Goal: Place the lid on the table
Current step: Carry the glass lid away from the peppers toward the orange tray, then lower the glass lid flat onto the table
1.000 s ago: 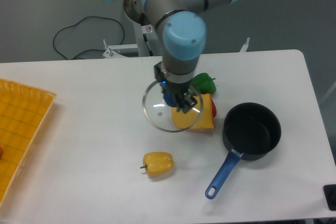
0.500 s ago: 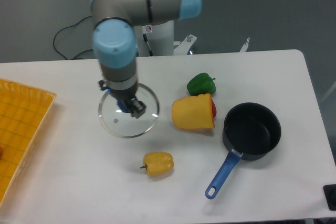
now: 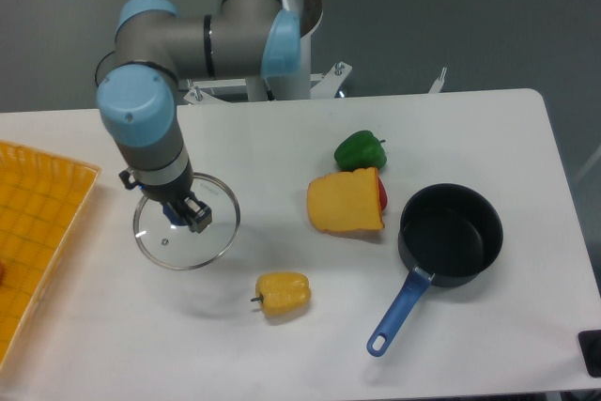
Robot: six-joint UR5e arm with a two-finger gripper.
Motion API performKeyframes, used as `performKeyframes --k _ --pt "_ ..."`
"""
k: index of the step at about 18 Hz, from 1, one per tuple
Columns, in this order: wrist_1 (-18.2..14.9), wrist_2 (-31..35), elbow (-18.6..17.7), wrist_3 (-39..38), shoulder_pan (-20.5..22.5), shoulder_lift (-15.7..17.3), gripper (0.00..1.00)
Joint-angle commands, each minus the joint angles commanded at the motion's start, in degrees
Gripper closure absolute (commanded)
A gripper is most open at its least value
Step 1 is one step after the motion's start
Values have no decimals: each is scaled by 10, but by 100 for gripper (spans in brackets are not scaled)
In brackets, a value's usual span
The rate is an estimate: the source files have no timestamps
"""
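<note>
The round glass lid [image 3: 164, 241] with a thin metal rim hangs well above the white table [image 3: 282, 345], left of centre. My gripper [image 3: 184, 214] reaches down from the arm and is shut on the lid's centre knob, which its fingers partly hide. The lid looks slightly tilted, and a faint shadow lies under it on the tabletop.
A yellow pepper [image 3: 283, 294] lies just right of and below the lid. A yellow wedge [image 3: 345, 202], a green pepper [image 3: 361, 150] and a black pot with a blue handle [image 3: 449, 235] sit to the right. A yellow gridded tray [image 3: 33, 232] is at the left edge.
The arm has carried the lid leftward across the table, from beside the yellow wedge to left of centre, and lower.
</note>
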Motion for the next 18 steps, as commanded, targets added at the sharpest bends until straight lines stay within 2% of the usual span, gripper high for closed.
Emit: performKeyframes --k 5,10,14,18 --pt "34 2 -8 -29 -18 -23 47" --pt "38 5 -8 -33 -20 -32 47" --pt "75 37 -8 -64 -40 -61 47" --pt "80 45 -7 -68 -43 -74 47"
